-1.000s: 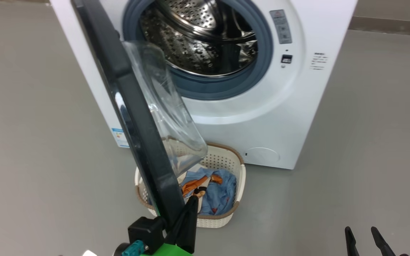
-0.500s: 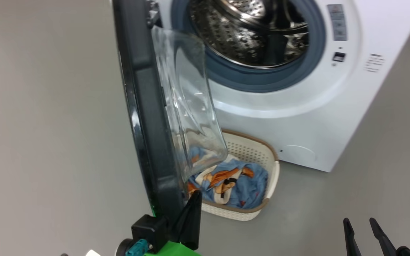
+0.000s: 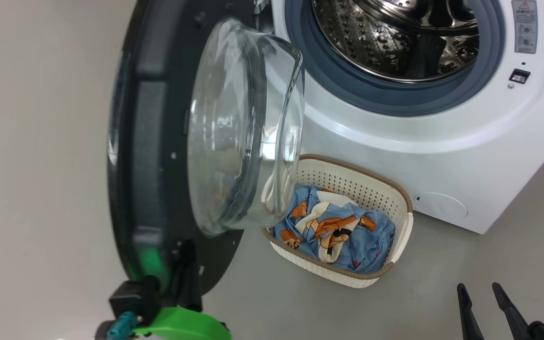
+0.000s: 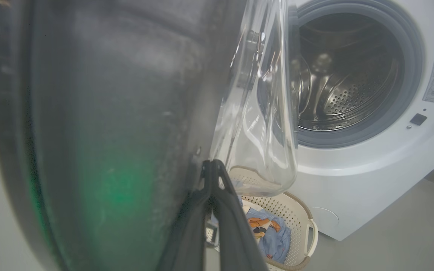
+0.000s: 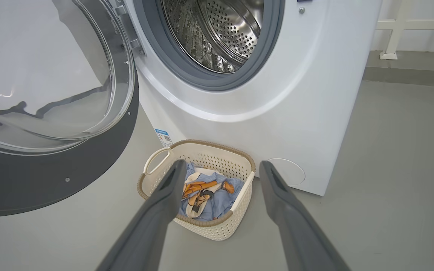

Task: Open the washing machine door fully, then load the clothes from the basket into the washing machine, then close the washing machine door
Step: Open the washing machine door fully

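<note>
The washing machine stands with its steel drum exposed. The washing machine door hangs swung out to the left, its glass bowl facing the machine. My left gripper is shut, empty, and pressed against the inner side of the door's lower black rim, and the left wrist view has its fingertips pinched together at the rim's edge. On the floor before the machine sits the basket holding the clothes, partly under the glass bowl. My right gripper is open and empty, low at the right; in its own view the gripper frames the basket and the clothes.
Grey floor spreads around the machine. A small round hatch sits low on the machine's front, and a blue label sticker is at its lower left corner. The open door takes up the space left of the basket. A wall skirting runs behind at the right.
The door has swung wider, from nearly edge-on to showing its inner face and glass bowl. The head view has shifted, moving the machine rightwards. My left gripper has stayed against the rim.
</note>
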`<state>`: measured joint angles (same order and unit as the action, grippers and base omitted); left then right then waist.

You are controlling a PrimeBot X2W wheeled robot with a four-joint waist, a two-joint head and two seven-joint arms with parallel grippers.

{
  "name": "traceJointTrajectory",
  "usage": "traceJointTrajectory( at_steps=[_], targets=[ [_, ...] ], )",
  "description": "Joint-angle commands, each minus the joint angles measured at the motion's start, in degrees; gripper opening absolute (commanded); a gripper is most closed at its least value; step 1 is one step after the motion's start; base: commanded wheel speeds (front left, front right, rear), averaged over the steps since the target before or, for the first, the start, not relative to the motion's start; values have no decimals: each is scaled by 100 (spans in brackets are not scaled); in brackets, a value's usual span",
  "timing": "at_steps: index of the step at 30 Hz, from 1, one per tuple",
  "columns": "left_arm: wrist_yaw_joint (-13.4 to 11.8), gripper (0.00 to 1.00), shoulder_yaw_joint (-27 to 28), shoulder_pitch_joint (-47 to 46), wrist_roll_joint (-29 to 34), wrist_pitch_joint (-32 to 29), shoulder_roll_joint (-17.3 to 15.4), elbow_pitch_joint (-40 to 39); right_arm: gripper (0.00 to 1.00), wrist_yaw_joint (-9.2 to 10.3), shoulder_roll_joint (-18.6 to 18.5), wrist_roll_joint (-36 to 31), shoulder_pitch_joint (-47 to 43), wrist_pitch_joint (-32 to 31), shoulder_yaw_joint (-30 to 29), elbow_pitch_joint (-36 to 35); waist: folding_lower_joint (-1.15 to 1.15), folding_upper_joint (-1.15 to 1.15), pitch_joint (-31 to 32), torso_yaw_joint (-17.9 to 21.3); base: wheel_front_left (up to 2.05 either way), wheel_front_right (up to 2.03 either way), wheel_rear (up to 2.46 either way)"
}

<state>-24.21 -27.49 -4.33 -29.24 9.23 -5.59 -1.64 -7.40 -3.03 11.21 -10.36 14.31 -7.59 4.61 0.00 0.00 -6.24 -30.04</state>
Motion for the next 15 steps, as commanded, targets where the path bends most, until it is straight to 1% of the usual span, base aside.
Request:
traceJointTrajectory(
  at_steps=[1, 8, 15],
  targets=[
    [-83, 0, 353, -77, -27, 127, -131, -47, 100, -9, -101, -17, 140, 69, 179, -143, 0, 0, -23, -31, 0, 0, 0],
    [-64, 0, 974, -365, -167, 406, -279, 451, 100, -9, -237, -6, 136, 69, 259, -135, 0, 0, -78, 79, 0, 0, 0],
    [14, 0, 1717, -848, -281, 551, -366, 1223, 100, -9, -353, 13, 138, 69, 274, -155, 0, 0, -230, 242, 0, 0, 0]
  ],
)
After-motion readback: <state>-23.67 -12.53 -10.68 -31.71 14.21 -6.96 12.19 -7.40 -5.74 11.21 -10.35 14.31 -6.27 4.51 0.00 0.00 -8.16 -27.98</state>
